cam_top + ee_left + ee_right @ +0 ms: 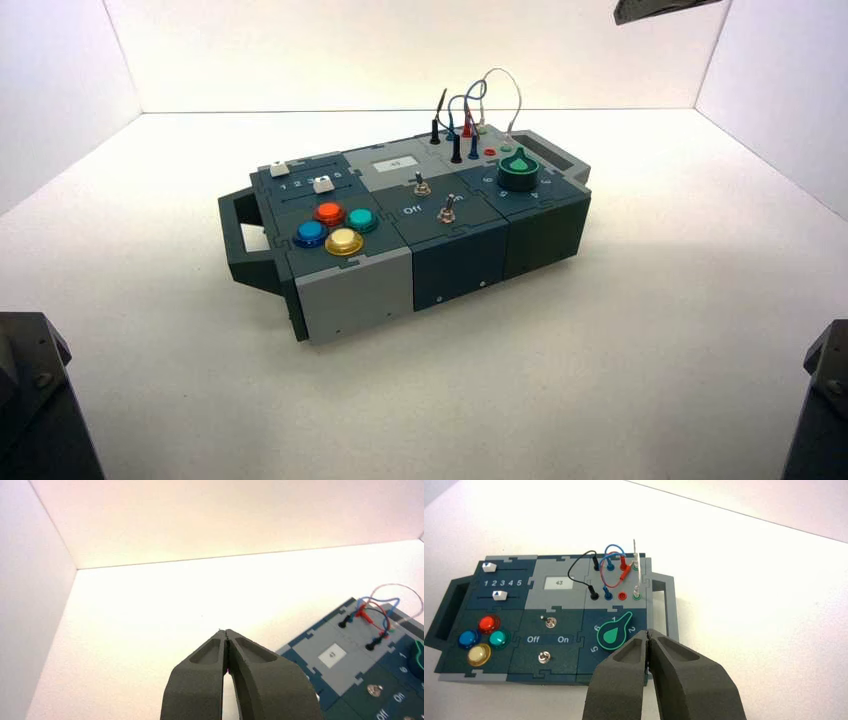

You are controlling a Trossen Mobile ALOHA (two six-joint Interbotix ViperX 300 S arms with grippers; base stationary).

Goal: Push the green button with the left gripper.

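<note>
The green button [361, 219] is a small teal dome on the box's left end, grouped with a red [329, 212], a blue [310, 233] and a yellow button [344, 241]. It also shows in the right wrist view [499, 638]. My left gripper [226, 631] is shut and empty. It hangs over bare white floor to the left of the box, well away from the buttons, which its view does not show. My right gripper [648, 632] is shut and empty, high up off the box's right end.
The box [460, 262] stands turned in the middle of the white floor, with handles at both ends. It bears two white sliders [498, 595], a display reading 43 [558, 583], two toggle switches [550, 622] and plugged wires [611, 570]. White walls close in the back and sides. Dark arm parts [30, 400] fill the lower corners.
</note>
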